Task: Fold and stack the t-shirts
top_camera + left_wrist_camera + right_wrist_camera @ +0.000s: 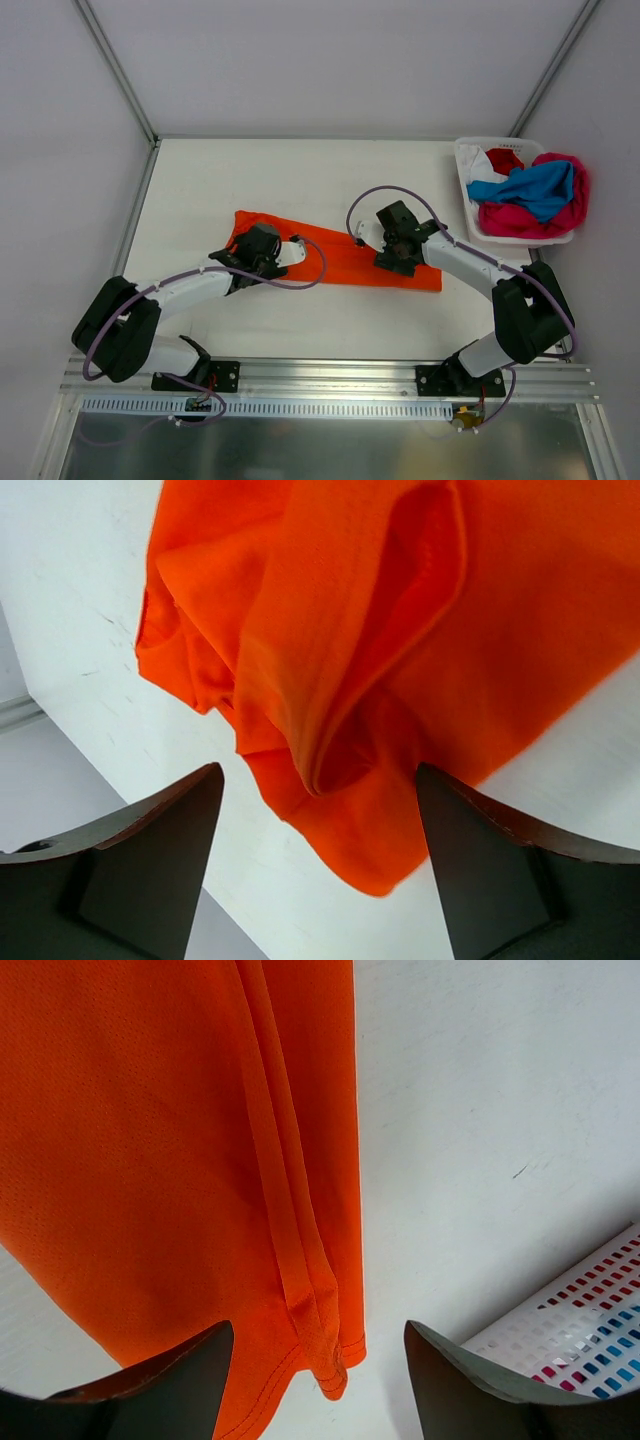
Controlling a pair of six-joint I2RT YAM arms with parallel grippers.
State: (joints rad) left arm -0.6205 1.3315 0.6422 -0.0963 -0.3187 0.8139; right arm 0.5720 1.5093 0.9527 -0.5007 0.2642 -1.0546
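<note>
Item 1, near edge: metal rail (330, 375) carrying both arm bases, purple cables looped along each arm. Item 2: left gripper (318, 772), jaws spread wide and gripping nothing, poised over the left end of the orange t-shirt (338, 256); in the left wrist view both dark fingers (150, 850) flank a bunched, rumpled mass of orange cloth with a deep fold running through it, and the cloth's lowest corner lies between them on the white surface. Item 3: right gripper (319, 1327), jaws likewise wide apart and empty, poised over the shirt's right end; the right wrist view shows flat orange fabric with a stitched hem and a narrow folded strip ending in a corner between the fingers (160, 1385), bare tabletop to the right of it. Item 4: the orange t-shirt itself, lying on the white table (300, 180) as a long narrow band, running from upper left to lower right between the two wrists, centre of the work area. Item 5, far right corner: white plastic basket (463, 190), well apart from the orange shirt, holding a loose heap of further t-shirts: blue t-shirt (540, 188) on top, magenta-pink t-shirt (520, 222) beneath and spilling over the right rim, red t-shirt (505, 160) and white t-shirt (474, 160) toward the back.
</note>
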